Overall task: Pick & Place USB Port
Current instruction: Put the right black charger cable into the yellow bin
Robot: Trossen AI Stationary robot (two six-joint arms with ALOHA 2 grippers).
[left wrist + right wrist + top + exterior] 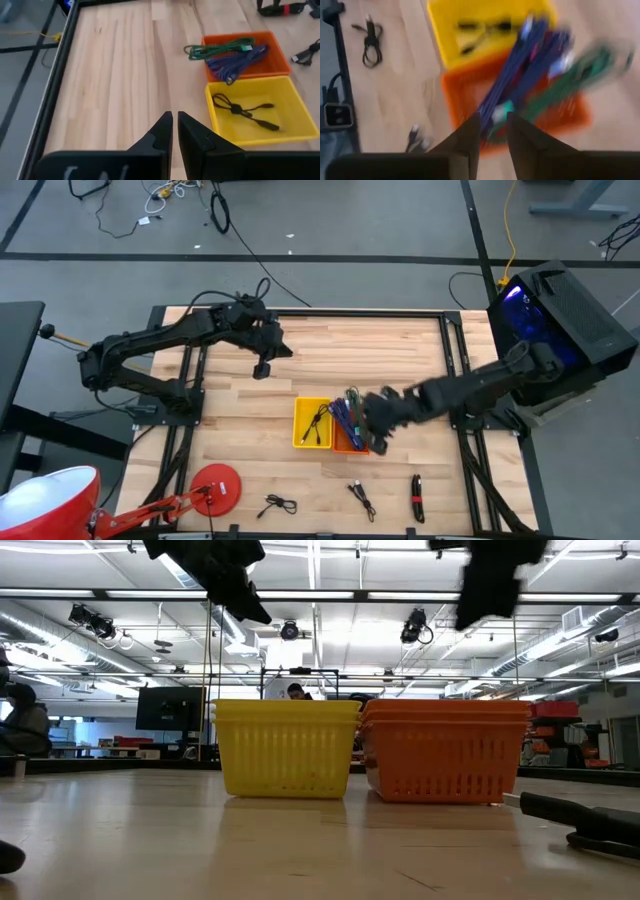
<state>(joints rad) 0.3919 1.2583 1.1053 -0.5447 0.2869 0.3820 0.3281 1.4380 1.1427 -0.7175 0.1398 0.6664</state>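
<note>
Your right hand [378, 442], fingers slightly parted and empty, hovers over the orange basket [349, 443]; the black cables [362, 498] lie on the table in front of it, nearer you than the closed left hand [262, 368].

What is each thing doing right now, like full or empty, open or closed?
Yellow basket: upright, holds one black cable.
Orange basket: upright, holds a blue cable and a green cable.
Left pincer: nearly closed, empty, above bare table.
Right pincer: slightly open, above the orange basket.
Black and red cable: lying loose on table.
</note>
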